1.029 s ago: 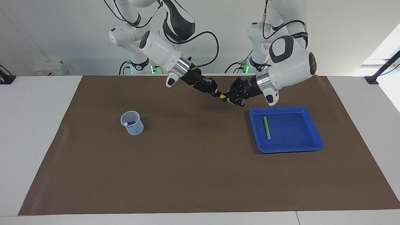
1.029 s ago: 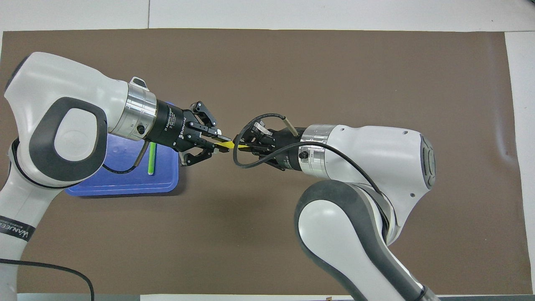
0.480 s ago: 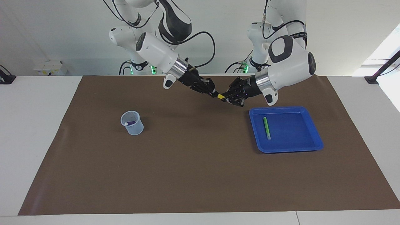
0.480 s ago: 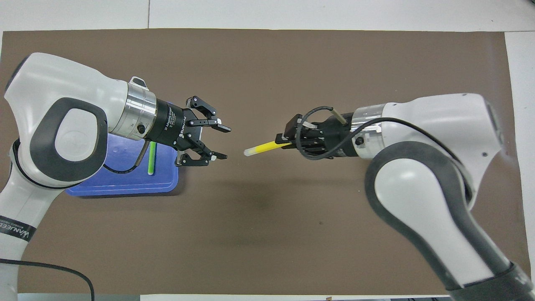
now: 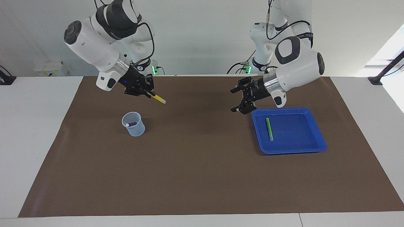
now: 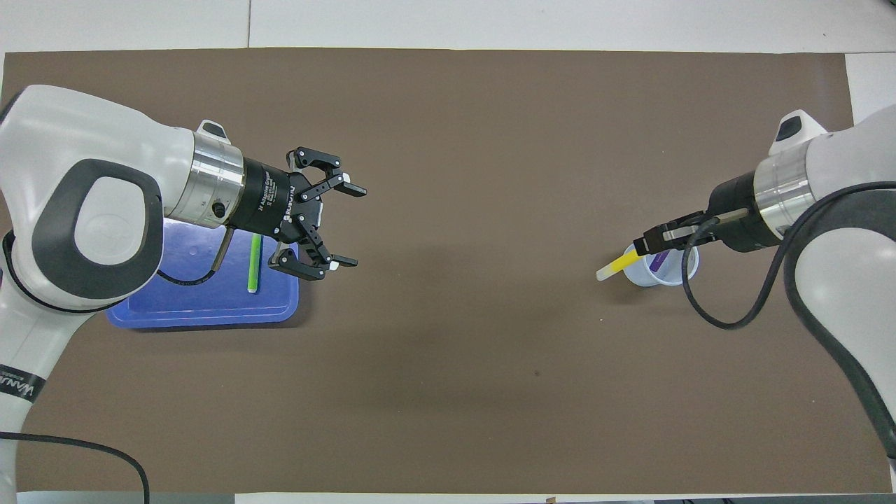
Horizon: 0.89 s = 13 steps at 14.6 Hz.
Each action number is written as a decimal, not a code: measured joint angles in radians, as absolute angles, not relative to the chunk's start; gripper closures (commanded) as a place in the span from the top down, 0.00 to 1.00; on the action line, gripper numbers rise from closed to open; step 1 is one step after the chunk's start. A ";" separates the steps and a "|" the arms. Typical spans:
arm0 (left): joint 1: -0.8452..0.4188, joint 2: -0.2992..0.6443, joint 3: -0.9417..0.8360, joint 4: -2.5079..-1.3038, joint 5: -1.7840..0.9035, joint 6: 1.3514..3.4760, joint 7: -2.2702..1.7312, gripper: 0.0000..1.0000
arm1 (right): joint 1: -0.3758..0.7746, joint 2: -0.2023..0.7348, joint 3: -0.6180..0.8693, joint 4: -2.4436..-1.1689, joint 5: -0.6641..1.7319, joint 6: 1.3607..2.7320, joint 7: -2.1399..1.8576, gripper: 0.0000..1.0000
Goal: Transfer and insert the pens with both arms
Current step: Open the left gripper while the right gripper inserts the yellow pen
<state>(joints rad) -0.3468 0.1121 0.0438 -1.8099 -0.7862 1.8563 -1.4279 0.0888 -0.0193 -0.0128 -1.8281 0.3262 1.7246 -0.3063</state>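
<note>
My right gripper [image 5: 147,93] [image 6: 645,246] is shut on the yellow pen [image 5: 158,99] [image 6: 616,264]. It is in the air over the mat beside the clear cup [image 5: 133,125] [image 6: 677,271], and the pen's pale end points toward the table's middle. Inside the cup leans the purple pen [image 5: 131,124] [image 6: 658,262]. The green pen [image 5: 269,129] [image 6: 255,264] lies in the blue tray [image 5: 303,148] [image 6: 175,316]. Over the mat, just off the tray's edge, my left gripper [image 5: 234,100] [image 6: 353,227] stands open and holds nothing.
A brown mat [image 5: 202,164] covers most of the white table [image 5: 38,126]. The cup stands toward the right arm's end, the tray toward the left arm's end. The arm bases with green lights [image 5: 154,70] stand at the robots' edge.
The left gripper has opened and let go of the yellow pen. The right arm has carried the pen from the table's middle over to the cup. The left gripper has stayed about where it was.
</note>
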 measured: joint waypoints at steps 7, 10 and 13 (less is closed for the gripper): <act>-0.245 0.113 0.048 -1.828 -0.521 1.856 -1.024 1.00 | 0.074 0.030 -0.009 -1.808 0.107 1.790 -0.533 0.00; -0.238 0.120 0.048 -1.859 -0.325 1.860 -0.785 1.00 | 0.073 0.042 -0.009 -1.851 0.106 1.849 -0.541 0.00; -0.219 0.127 0.049 -1.944 -0.262 1.968 -0.521 1.00 | 0.071 0.041 -0.010 -1.909 0.105 1.907 -0.547 0.16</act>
<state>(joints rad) -0.2195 0.1272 0.0487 -1.9437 -0.2625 1.9682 -0.5207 0.0713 0.0410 -0.0097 -1.9091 0.1053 1.9072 -0.5468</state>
